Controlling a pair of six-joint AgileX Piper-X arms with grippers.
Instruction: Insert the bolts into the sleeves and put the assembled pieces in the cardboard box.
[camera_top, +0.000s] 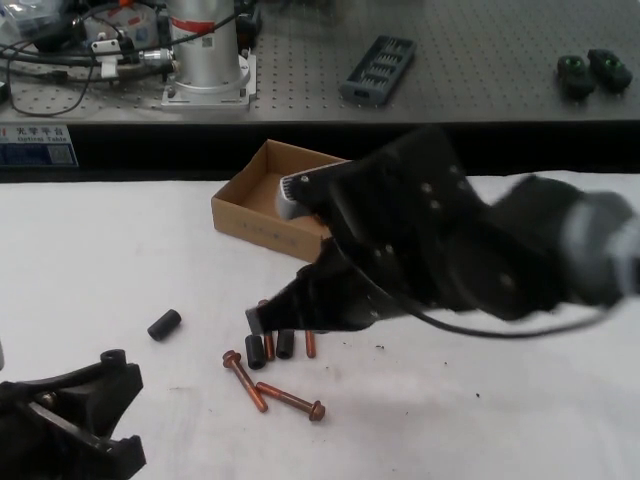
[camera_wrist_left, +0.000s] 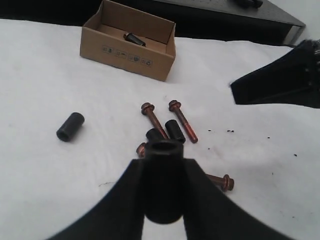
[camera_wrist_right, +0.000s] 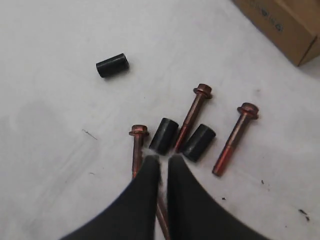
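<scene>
Nearest, the left hand hangs low over the white surface, its fingers pinching a black sleeve. The sleeve stands upright between them with its open bore facing up.

Just beyond lies the loose hardware. Two more sleeves lie side by side, almost touching. One copper-coloured bolt has its shank running between them. A second bolt lies just beside the pair. A third bolt lies on their other side, and a fourth bolt lies a little apart, closer to the left hand. A single sleeve lies on its side, well apart from the cluster.

The right hand hovers over this cluster with its fingers drawn almost together, leaving only a thin slit. The third bolt's shank passes beneath them. I cannot tell whether the fingers touch it.

Farther off stands the cardboard box, open at the top, on the same surface. On its floor lies one dark cylindrical piece. I cannot tell whether it carries a bolt.

Past the surface's far edge is a dark perforated bench, with a metal column and a grey rack on it.
</scene>
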